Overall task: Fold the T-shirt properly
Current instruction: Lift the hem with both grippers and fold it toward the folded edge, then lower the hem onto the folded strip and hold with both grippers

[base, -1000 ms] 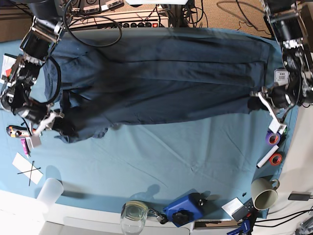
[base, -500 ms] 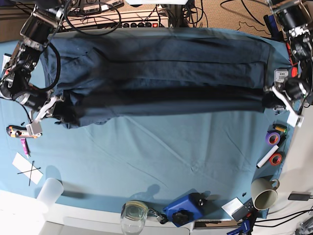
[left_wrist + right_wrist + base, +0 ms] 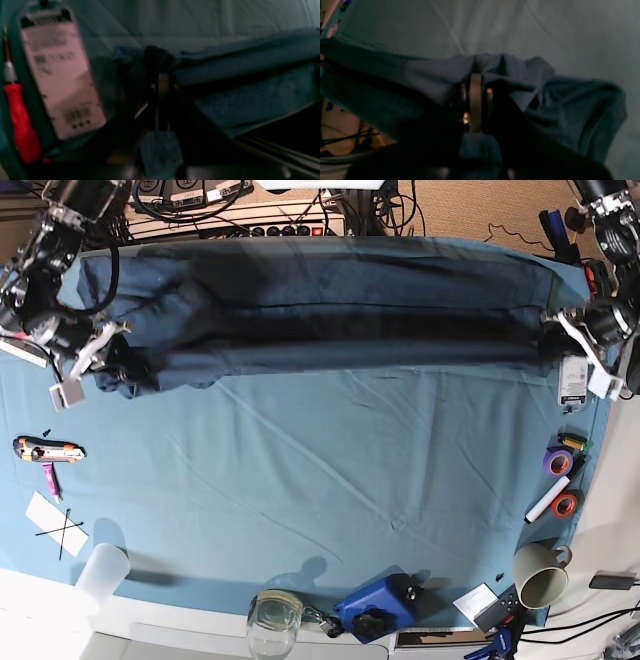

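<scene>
One dark navy T-shirt (image 3: 330, 305) lies stretched as a long band across the far side of the worktop (image 3: 330, 480), its long axis running side to side between two robot arms, one at each end. The right gripper (image 3: 110, 360), at the left of the overhead view, has its fingers clamped on bunched cloth at the sleeve end of the shirt; the left gripper (image 3: 553, 340), at the right of that view, has its fingers clamped on the opposite edge. Each wrist camera shows navy cloth pinched at the fingertips (both views are dim and blurred). The held edge sits on the near side of the band, so the rest of the shirt lies beyond the fingers, toward the back edge of the worktop. Neither arm is nearer; each holds its own end. Count: one shirt, two grippers, one teal table cloth
</scene>
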You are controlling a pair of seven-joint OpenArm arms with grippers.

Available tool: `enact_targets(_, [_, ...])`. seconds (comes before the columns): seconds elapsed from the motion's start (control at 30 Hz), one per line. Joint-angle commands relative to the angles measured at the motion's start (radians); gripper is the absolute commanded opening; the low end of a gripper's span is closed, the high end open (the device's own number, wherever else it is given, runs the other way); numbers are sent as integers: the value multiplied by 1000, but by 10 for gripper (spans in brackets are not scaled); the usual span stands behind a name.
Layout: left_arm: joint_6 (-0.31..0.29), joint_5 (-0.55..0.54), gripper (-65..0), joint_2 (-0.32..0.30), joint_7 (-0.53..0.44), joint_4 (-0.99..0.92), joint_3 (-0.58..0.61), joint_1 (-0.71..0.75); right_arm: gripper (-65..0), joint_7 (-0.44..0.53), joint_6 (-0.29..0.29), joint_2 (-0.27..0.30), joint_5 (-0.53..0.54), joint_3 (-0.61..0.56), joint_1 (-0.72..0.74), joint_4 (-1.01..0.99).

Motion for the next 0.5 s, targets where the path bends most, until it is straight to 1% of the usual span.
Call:
enact_targets(0.0, [-1, -15, -650, -17, -10, 15, -8, 3, -650, 17, 1, 19, 23, 14, -10, 20])
enact_targets(0.2, [-1, -14, -650, -16, -11, 15, -8, 48, -650, 17, 1, 19, 29, 24, -103, 24])
enact_targets(0.3, [-1, -14, -650, -11, -11, 15, -8, 49, -650, 17, 1, 14, 29, 24, -133, 24])
enact_targets(0.33, [-8, -14, -650, -11, -10, 15, -8, 48, -650, 17, 1, 11, 27, 24, -137, 24])
enact_targets(0.4, [-41, -14, -650, -11, -5, 15, -8, 49, -650, 17, 1, -3, -6, 24, -137, 24])
enact_targets(0.47, [-41, -15, -650, -11, 16, 15, -8, 49, -650, 17, 1, -14, -20, 24, -137, 24])
